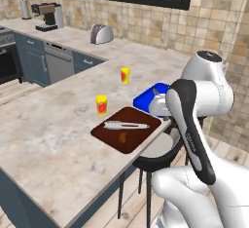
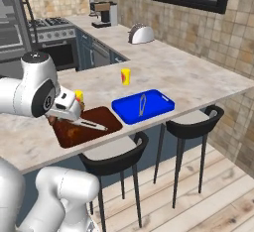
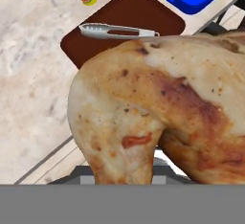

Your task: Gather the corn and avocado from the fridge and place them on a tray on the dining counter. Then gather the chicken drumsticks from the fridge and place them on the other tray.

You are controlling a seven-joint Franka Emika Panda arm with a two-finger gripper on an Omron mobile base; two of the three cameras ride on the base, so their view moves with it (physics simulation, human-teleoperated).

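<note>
Browned, mottled chicken drumstick [image 3: 158, 117] pinched in the gripper, flat brown tray [image 3: 129, 19], metal tongs [image 3: 117, 30]

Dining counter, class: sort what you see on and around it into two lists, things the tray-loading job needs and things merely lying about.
Job: drumstick held in the end effector; brown tray; blue tray.

Lying about: tongs on the brown tray; two yellow bottles; toaster; coffee machine; stools.
</note>
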